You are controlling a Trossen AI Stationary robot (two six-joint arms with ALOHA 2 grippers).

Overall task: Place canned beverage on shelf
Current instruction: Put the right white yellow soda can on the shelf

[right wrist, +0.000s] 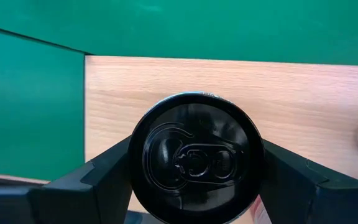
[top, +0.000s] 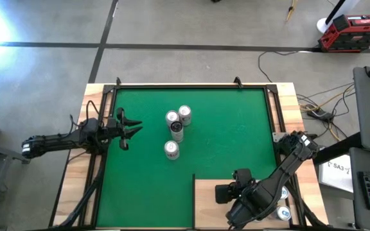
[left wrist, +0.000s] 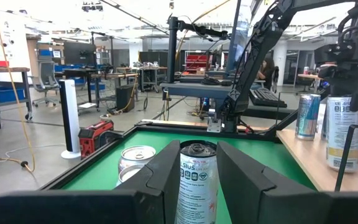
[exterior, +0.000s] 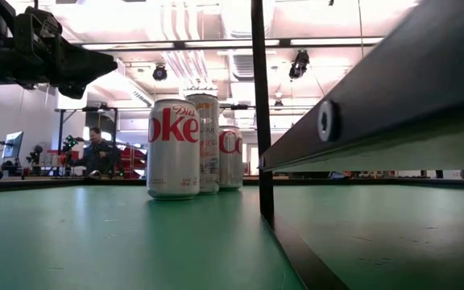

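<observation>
Right wrist view: the right gripper [right wrist: 194, 174] has its two dark fingers [right wrist: 89, 180] set wide on either side of a black-topped drink can [right wrist: 194, 155], pressed against its sides, so it has the can in hand. The can sits directly over the shelf, a flat pale tan plywood panel [right wrist: 303, 99], close to the panel's edge where the green felt-like mat [right wrist: 30, 99] begins. Whether the can's base touches the panel I cannot tell.

High view: the shelf [top: 207, 192] lies at the near edge of the mat [top: 230, 122], toward its right corner, with the right gripper [top: 227, 192] over it. Four silver cans [top: 175, 131] stand clustered near the middle of the mat, well apart from the shelf. The left gripper [top: 130, 131] hangs beyond them, at the mat's far left side from the shelf.

Left wrist view: the left gripper [left wrist: 197, 180] shows its fingers [left wrist: 160, 174] parted only a little, nothing gripped between them; a tall Celsius can [left wrist: 196, 180] stands farther off, seen through the gap.

Low view: the Diet Coke can [exterior: 173, 149] stands nearest, two others just behind it.
</observation>
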